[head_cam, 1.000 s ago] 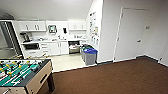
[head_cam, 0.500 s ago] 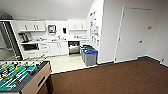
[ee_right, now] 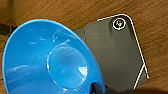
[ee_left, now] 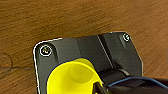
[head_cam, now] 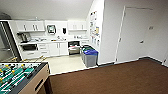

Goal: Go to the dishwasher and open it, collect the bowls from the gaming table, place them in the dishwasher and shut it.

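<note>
Shifted a little as a whole against the earlier head view: camera travel, not a move of the things; foosball table (head_cam: 22,75) sits slightly further toward the edge.

Dishwasher (head_cam: 74,47) far ahead under the counter (head_cam: 50,41), showing a dark opening with a steel front below it, so judged open. Bins (head_cam: 89,57) just beside the dishwasher, on the near side. Foosball table well apart from the dishwasher, close to the robot. Brown carpet (head_cam: 112,80) between robot and dishwasher.

Blue bowl (ee_right: 50,57) rides at the right gripper (ee_right: 96,89), clear of the carpet, a dark finger nipping the rim; jaws judged closed on that rim. Yellow bowl (ee_left: 72,77) sits likewise at the left gripper (ee_left: 100,88), jaws judged closed on its rim, though little of the fingers can be made out.

Handling, as a judgement: light, stiff, glossy, hence slippery under a pinch; thin rim gives the only real hold, one finger inside the wall and one outside. Likely plastic, so not very fragile, yet prone to swing or slip from an edge grip while driving. Calls for steady travel and a firm pinch.
</note>
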Controlling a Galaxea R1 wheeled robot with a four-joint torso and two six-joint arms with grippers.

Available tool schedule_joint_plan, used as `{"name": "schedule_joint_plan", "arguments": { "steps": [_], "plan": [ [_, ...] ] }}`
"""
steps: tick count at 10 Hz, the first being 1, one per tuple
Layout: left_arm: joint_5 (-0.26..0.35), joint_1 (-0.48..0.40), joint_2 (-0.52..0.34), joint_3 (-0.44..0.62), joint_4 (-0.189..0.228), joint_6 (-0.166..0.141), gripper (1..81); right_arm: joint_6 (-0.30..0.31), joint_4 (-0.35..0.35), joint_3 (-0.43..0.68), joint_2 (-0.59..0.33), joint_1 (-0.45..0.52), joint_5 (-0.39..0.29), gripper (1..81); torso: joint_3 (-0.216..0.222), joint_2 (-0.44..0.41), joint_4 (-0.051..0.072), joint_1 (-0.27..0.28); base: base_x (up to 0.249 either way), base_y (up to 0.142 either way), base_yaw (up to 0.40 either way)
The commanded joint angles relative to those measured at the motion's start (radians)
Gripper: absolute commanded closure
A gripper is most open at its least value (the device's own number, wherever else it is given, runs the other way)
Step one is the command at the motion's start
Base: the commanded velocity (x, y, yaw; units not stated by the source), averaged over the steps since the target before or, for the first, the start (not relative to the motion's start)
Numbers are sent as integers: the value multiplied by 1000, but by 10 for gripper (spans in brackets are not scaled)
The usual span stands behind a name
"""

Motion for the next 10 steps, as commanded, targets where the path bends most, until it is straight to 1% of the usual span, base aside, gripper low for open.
{"name": "schedule_joint_plan", "arguments": {
  "steps": [1, 10],
  "plan": [
    [54, -64, -8, 13, 4, 6, 811, -5, -22, 16, 12, 43, -27, 811, 0, 0, 0, 0, 140, 0, 0],
    [54, -63, -8, 13, 4, 6, 811, -5, -22, 14, 16, 48, -27, 811, 0, 0, 0, 0, 140, 0, 0]
  ]
}}
